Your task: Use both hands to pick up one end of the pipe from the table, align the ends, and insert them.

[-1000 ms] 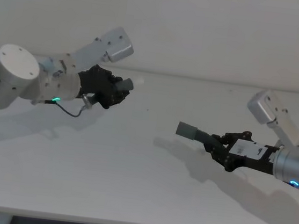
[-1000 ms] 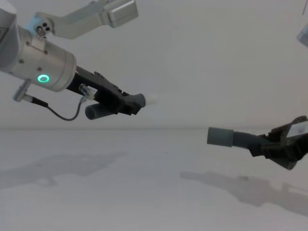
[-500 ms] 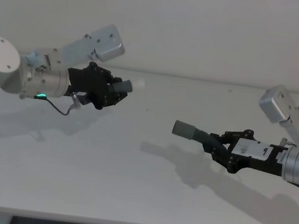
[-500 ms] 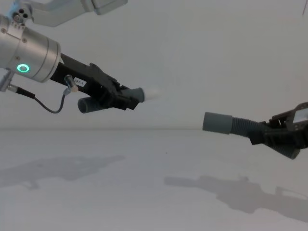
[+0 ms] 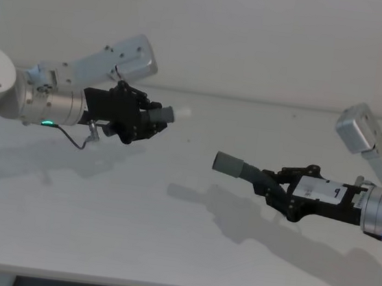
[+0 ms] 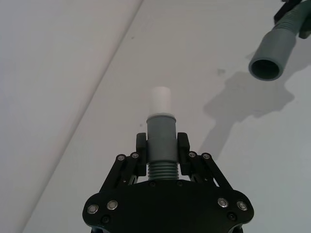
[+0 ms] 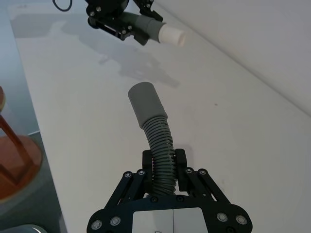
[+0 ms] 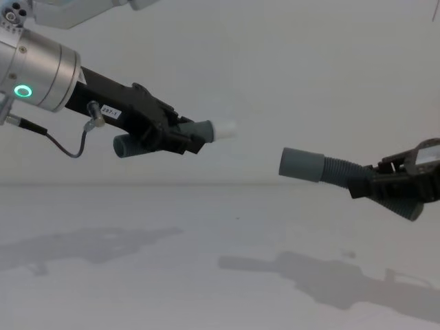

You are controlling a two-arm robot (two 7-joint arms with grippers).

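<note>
Chest view: each pincer, left [image 8: 180,135] and right [image 8: 375,184], clamps a pipe piece aloft, collars apart.

Both hands — left hand [image 5: 153,120], right hand [image 5: 273,187] — clamped, aloft.

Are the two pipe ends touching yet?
Apart. The chest view shows a clear gap of wall between the white sleeve in the left gripper and the grey collar held by the right gripper.
</note>
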